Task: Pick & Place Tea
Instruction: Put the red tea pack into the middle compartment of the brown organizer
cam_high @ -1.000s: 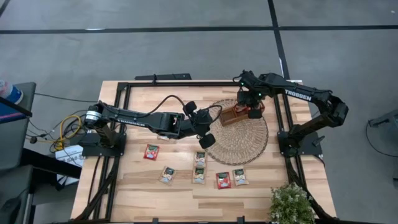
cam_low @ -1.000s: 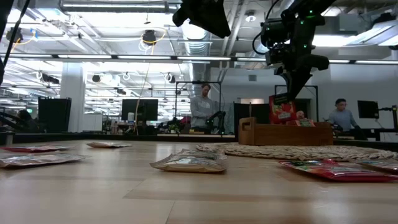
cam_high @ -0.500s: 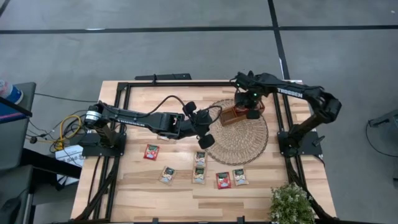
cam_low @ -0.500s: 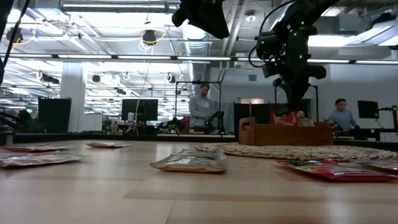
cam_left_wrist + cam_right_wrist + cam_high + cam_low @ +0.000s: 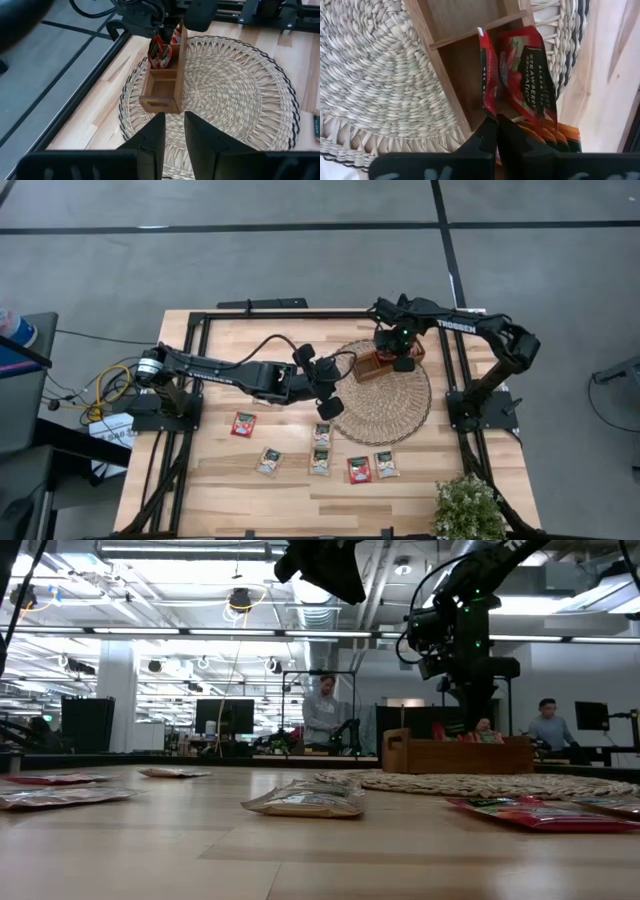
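Right gripper [image 5: 492, 125], pinching 1 red sachet [image 5: 487, 75] over the tray [image 5: 165, 82], risks snagging it on neighbouring sachets.

Table [image 5: 220, 485] of pale, smooth matt wood planks; mat [image 5: 235, 90] of rough woven wicker with dark edging; tray [image 5: 162, 92] of brown, smooth wood; red sachets [image 5: 520, 80] glossy, crinkled foil or plastic; arms [image 5: 230, 368] matt black
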Robot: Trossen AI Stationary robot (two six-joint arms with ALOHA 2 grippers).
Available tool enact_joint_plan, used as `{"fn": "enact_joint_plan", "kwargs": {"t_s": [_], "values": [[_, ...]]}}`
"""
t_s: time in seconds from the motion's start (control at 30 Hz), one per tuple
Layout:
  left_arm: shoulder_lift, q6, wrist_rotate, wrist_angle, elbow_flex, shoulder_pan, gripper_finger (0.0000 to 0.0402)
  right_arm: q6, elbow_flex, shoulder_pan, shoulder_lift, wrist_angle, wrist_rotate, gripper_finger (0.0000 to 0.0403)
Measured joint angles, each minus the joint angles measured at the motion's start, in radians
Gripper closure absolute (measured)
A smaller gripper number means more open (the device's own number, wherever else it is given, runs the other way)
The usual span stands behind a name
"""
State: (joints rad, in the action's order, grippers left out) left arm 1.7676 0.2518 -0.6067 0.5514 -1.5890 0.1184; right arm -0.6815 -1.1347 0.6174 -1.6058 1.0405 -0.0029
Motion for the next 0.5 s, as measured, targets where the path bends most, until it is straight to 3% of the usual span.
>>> {"fn": "enact_joint_plan", "kwargs": {"t_s": [0.27, 0.5], "values": [[0.0, -0.004, -0.002, 0.0, 0.0, 0.0, 0.0337, 0.018, 0.0, 0.009, 0.031, 0.027, -0.001, 0.0397], [0.0, -0.02, -0.008, 0.0, 0.0, 0.0, 0.0337, 0.027, -0.001, 0.01, 0.077, 0.029, 0.001, 0.0344]]}}
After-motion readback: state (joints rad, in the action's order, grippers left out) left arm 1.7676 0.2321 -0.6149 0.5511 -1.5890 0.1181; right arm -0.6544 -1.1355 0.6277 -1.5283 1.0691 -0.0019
